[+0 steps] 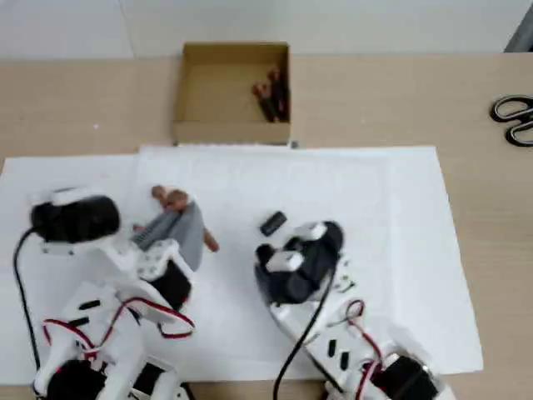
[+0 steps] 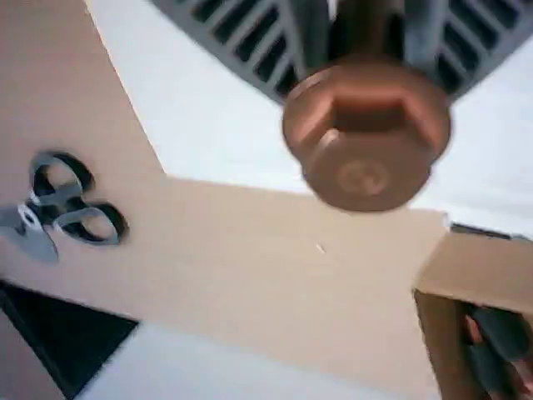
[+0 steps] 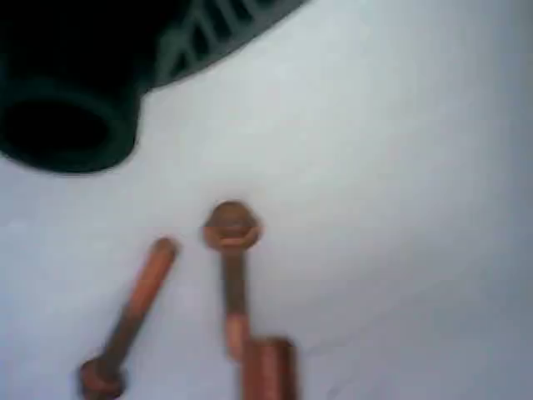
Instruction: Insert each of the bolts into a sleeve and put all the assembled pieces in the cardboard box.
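Wooden surface under a white sheet: one bolt in hand, one sleeve loose, box partly filled.

Left pincer is clamped on a copper bolt. The shank is gripped between the grey ribbed fingers, the flanged hex head projects beyond them, and the pincer is over the left part of the sheet. Another bolt lies on the sheet just beside that pincer. Right pincer sits near the middle of the sheet; whether it is apart or together cannot be told. A black sleeve lies on the sheet just ahead of it, apart from the bolts. The cardboard box stands on the surface at the sheet's far edge, and assembled pieces lie against its right wall as the high view shows it. Scissors rest at the right edge of the surface, well apart from the rest.
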